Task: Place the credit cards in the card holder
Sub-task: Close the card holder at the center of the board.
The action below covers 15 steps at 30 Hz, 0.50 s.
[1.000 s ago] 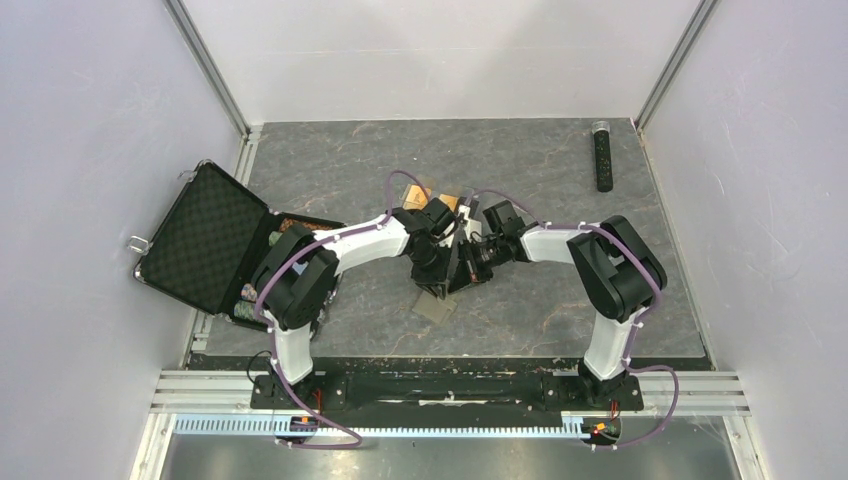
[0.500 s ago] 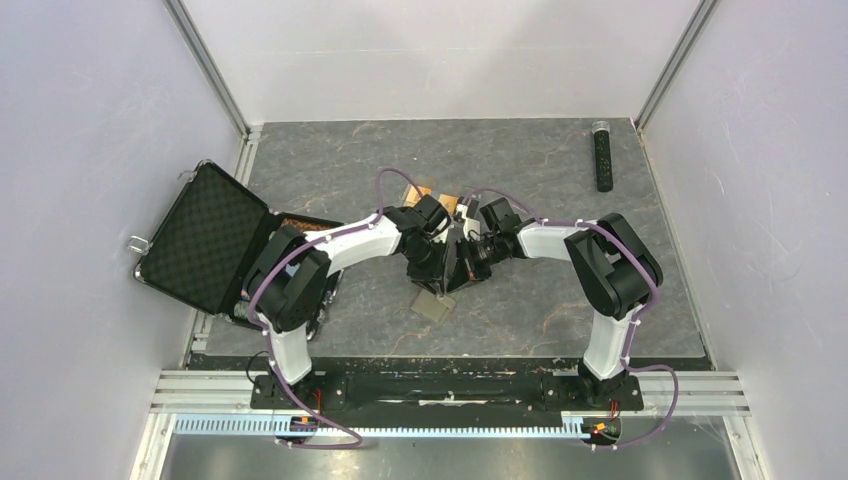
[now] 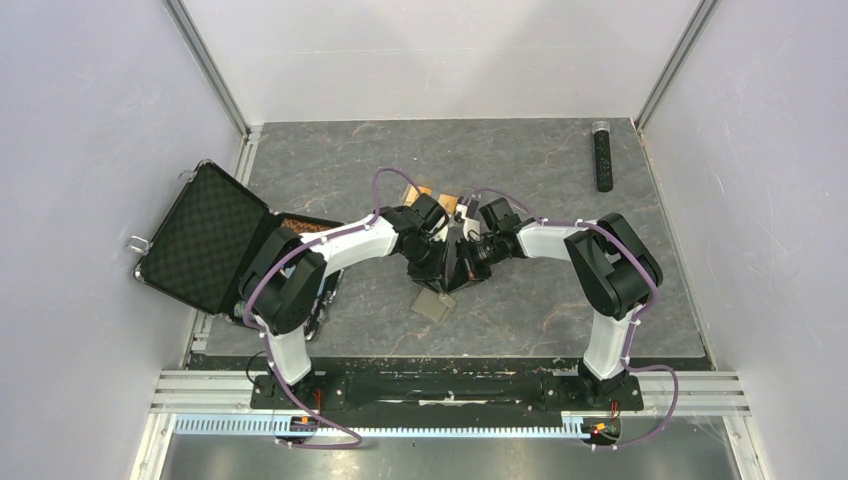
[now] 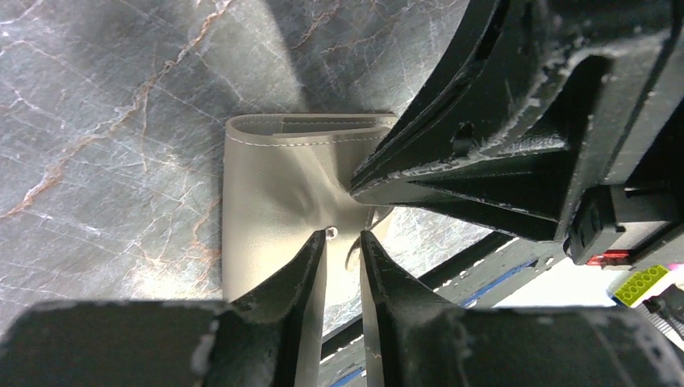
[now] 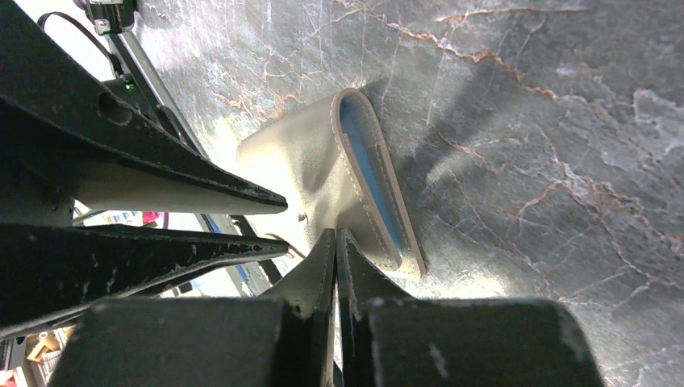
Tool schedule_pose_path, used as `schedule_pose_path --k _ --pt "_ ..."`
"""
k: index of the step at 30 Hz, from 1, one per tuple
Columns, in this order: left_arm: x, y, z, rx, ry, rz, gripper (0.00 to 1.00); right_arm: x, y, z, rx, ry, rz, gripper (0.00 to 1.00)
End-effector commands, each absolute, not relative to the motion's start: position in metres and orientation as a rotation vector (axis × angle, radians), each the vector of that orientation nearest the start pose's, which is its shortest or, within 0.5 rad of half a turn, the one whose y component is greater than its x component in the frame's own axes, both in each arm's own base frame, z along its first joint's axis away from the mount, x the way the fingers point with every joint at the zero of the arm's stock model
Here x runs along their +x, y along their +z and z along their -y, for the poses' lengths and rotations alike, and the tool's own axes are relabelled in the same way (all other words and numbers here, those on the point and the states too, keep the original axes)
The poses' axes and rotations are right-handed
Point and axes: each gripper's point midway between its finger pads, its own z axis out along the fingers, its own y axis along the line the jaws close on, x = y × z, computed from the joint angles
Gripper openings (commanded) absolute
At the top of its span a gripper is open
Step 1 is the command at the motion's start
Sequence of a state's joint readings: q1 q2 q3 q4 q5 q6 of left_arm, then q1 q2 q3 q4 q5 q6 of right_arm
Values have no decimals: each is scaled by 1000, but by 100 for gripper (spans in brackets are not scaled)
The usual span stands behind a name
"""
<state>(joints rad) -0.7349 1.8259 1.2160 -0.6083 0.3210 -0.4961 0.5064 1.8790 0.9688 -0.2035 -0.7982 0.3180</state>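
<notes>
The card holder [image 3: 433, 304] lies on the grey marble-pattern table [image 3: 540, 300], near the middle, a little toward the arm bases. It is folded, the taupe cover faces up, and in the right wrist view the light blue inside shows along its open edge. The cover is wrinkled, and the wrinkles run toward one point.

At that point is the right gripper [image 5: 335, 235]. Its two fingers are pressed fully together, and they seem to pinch a small fold of the cover. The left gripper [image 4: 344, 235] comes from the other side, with its tips just beside a small metal stud on the cover. There is only a narrow gap between its fingers, and I see nothing held in it.

The credit cards [image 3: 424, 191] lie farther back, partly hidden behind the two arms, apart from the card holder.

A black case [image 3: 205, 238] stands open at the left edge. A black stick-like object [image 3: 603, 155] lies at the far right.
</notes>
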Motion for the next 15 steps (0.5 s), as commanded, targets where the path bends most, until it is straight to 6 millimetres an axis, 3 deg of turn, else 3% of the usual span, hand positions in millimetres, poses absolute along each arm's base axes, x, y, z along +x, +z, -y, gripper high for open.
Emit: schedule_pose_path --k 1,9,15 --pt "223 50 311 465 -784 -2902 28 232 -2 -272 -539 1170 -2801 0" --pt "219 48 314 482 -821 -2910 18 232 -2 -271 -538 1161 -2803 0" --pt "218 48 314 486 -831 -2911 2 234 0 -272 -546 1157 -2796 0"
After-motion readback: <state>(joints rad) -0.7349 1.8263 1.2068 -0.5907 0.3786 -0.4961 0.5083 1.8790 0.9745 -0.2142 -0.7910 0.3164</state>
